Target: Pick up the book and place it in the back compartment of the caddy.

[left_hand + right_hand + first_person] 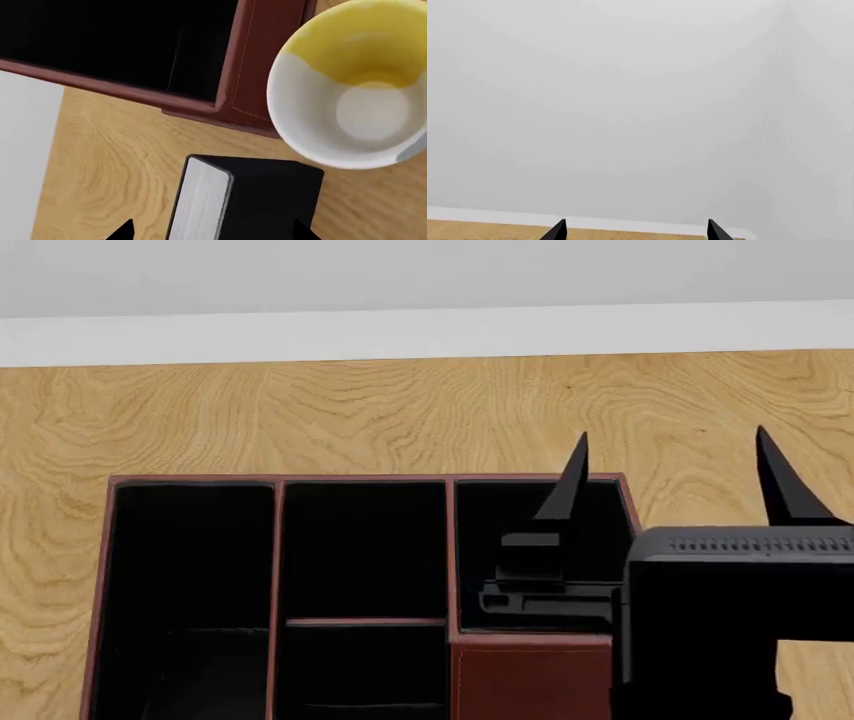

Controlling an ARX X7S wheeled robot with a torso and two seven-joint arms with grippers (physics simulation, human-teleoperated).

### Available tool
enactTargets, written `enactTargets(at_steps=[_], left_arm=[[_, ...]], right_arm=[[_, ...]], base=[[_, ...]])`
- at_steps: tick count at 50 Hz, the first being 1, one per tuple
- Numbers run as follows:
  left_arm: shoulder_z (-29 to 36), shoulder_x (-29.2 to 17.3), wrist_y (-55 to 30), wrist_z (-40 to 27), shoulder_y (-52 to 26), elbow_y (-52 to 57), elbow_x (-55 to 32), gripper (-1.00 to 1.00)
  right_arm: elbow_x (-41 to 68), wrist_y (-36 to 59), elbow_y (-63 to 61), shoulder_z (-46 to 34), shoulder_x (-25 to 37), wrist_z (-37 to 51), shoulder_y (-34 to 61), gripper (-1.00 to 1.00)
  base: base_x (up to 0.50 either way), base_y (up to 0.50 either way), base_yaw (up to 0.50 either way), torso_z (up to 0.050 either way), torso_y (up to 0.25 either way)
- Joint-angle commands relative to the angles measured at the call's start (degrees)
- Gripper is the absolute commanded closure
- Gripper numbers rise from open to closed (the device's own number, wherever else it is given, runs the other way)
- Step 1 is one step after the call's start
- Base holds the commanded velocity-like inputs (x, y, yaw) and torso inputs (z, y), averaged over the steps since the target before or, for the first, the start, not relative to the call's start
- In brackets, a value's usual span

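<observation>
Left gripper (213, 231): only two black fingertips show at the edge of the left wrist view, set apart, with the book (233, 200) between them; whether the pads press its sides I cannot tell, since the contact is out of frame; the arm itself is absent from the head view

Right gripper (674, 475): spread and empty, fingers pointing up and away over the right end of the caddy (274, 550); its own camera sees only pale wall and a strip of table (487, 229)

Book: on the wooden table just outside a caddy corner, dark cover, pale page edge turned to the camera; a white and yellow bowl (353, 85) stands just beside it, overlapping the caddy rim as seen from here; book not visible from the head

Back compartment (363, 550): the short middle section behind the red-brown crossbar; looks empty, so the placing is not yet done

Handling, as judgement: rigid block, probably light, cover likely smooth and prone to slip; best pinched across the two covers near mid-length, keeping clear of the bowl; a corner grip may let it swing
</observation>
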Motion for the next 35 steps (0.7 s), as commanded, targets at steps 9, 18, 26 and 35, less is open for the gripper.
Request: enactTargets(at_steps=[9, 18, 26, 35], left_arm=[[1.86, 1.29, 3.44, -1.29, -0.97, -6.19, 0.68, -1.0], [2.46, 1.58, 4.23, -1.91, -2.8, -9.28, 1.43, -1.0], [3.38, 2.56, 5.54, -2.69, -5.05, -13.54, 2.13, -1.0], [5.87, 4.59, 9.34, -4.51, -7.71, -21.98, 4.07, -1.0]], right_arm=[[0.57, 1.94, -0.53, -0.46, 0.13, 0.95, 0.98, -1.0], [0.22, 1.0, 0.06, -0.87, 0.23, 1.18, 0.28, -1.0], [0.7, 2.08, -0.51, -0.46, 0.41, 1.63, 0.46, -1.0], [0.5, 2.12, 0.3, -1.46, 0.3, 1.83, 1.12, -1.0]], base=[[0.0, 0.0, 0.0, 0.0, 0.0], [0.0, 0.0, 0.0, 0.0, 0.0], [0.0, 0.0, 0.0, 0.0, 0.0], [0.0, 0.0, 0.0, 0.0, 0.0]])
